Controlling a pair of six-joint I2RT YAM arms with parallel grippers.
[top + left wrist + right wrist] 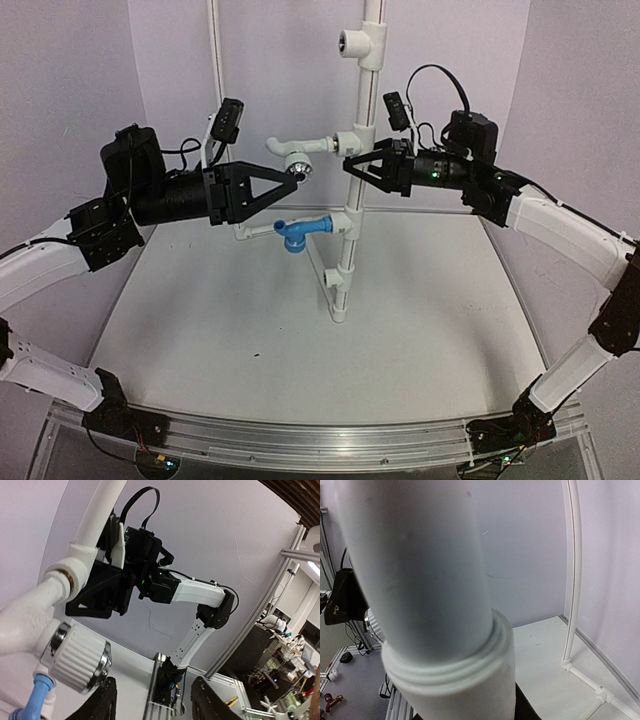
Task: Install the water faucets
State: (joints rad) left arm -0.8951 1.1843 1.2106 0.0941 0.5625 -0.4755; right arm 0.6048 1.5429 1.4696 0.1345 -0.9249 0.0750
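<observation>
A white water faucet (292, 148) juts left from a fitting on the upright white pipe (346, 262). Its ridged round spout mouth (79, 656) hangs just at the tips of my left fingers (104, 701). My left gripper (291, 178) is open with nothing between its fingers, its tips right by that mouth. A blue water faucet (297, 232) sits lower on the same pipe and also shows in the left wrist view (36, 701). My right gripper (352, 166) is shut on the pipe (435, 605) between the two faucets; the pipe fills the right wrist view and hides the fingers.
An open white T fitting (353, 42) sits high on the pipe. A thin white tube frame (213, 60) runs up the back corner and along the floor (572, 580). Pale walls close in on three sides. An aluminium rail (300, 440) edges the near side.
</observation>
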